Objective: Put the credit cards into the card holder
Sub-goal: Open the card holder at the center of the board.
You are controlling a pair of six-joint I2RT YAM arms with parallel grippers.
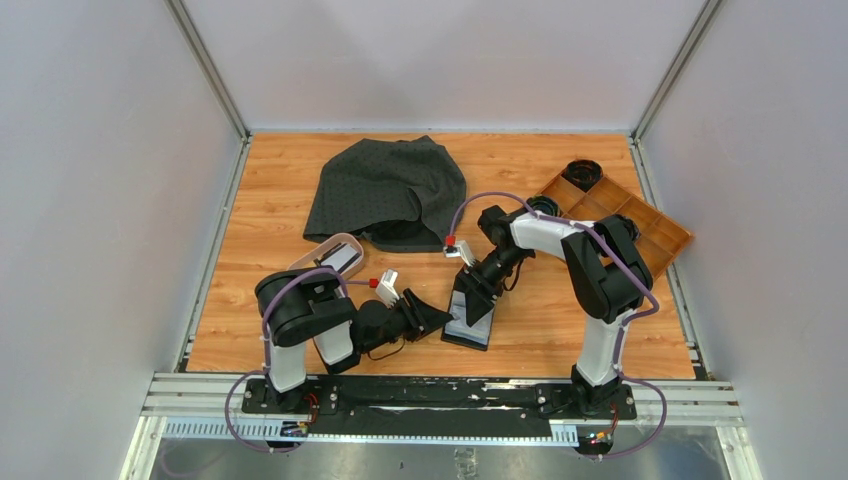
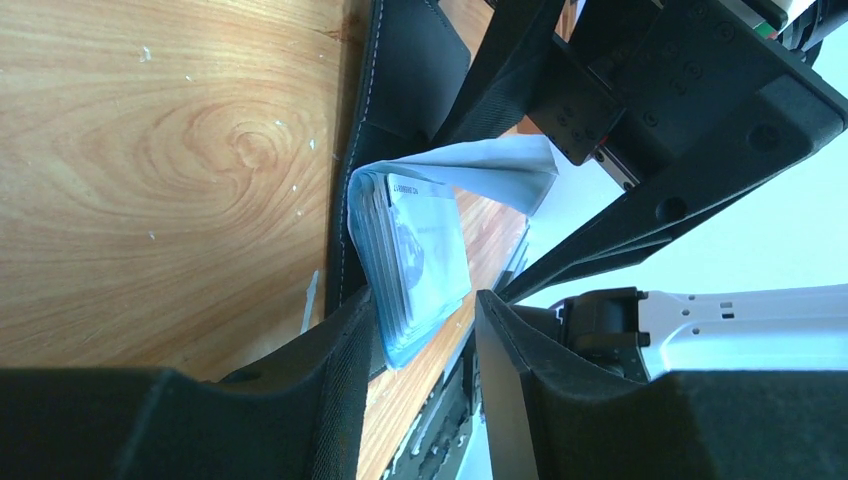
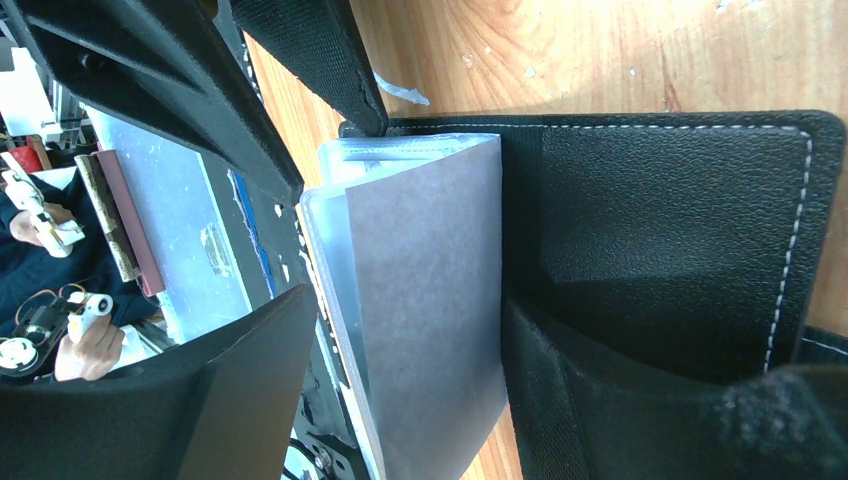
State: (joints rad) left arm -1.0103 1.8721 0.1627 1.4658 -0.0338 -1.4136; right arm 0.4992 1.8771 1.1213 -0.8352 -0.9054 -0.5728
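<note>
Left claw first: its two fingers bracket the fan of clear sleeves rising out of the card holder. The gap is narrow and the sleeves fill it, but we cannot tell whether it truly pinches them. Right claw sits at the other end of the same fan, fingers spread wide around it, with a grey sheet facing its camera. The holder lies open on the counter, near the front edge, between the two arms. A pale printed card shows in the front sleeve. The credit cards lie in the pink dish, beside the left arm and well apart from the holder.

Now the worries. We judge those sleeves flimsy: a hard squeeze could buckle them, a soft one could let them slip and fold flat. Both claws crowd one small wallet, so a careless move may knock fingers together. The wood looks smooth, and a sideways push could skid the holder or flip it shut.

Around us we see pale grain and a few small specks on the counter. A dark cloth is heaped at the back and a wooden tray sits far right. Plain grey walls and metal rails frame it all.
</note>
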